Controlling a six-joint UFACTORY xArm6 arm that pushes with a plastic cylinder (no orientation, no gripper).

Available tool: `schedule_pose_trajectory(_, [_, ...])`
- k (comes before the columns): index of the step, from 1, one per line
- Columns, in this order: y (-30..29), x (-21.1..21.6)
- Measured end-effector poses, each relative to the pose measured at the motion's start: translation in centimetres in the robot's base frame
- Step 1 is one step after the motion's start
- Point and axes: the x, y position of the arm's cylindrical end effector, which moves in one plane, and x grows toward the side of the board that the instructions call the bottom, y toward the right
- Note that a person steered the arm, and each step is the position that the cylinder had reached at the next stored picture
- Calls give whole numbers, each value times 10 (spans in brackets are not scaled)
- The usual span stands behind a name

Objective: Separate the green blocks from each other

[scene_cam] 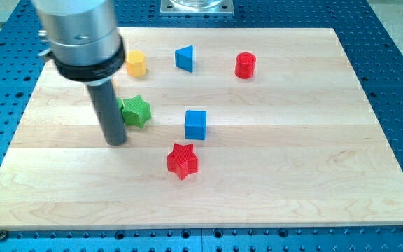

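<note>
A green star block point(136, 110) lies on the wooden board at the view's left of centre. My tip point(116, 141) rests on the board just to the left of and slightly below the green star, close to it or touching it. The rod and the arm's grey body point(79, 31) hide part of the board at the upper left. Two green blocks show: the star and part of another just left of it, by the rod.
A yellow block point(136, 63) sits at the upper left, a blue triangular block point(185, 58) right of it, a red cylinder point(245, 66) further right. A blue cube point(195, 124) and a red star point(182, 161) lie near the centre. The board's edge point(201, 227) borders a blue perforated table.
</note>
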Motion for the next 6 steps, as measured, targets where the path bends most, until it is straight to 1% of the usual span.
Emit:
schedule_pose_trajectory(1, [2,-25])
schedule_pose_trajectory(2, [-7,-25])
schedule_pose_trajectory(3, [33,-32])
schedule_pose_trajectory(4, [55,-21])
schedule_pose_trajectory(6, [58,13])
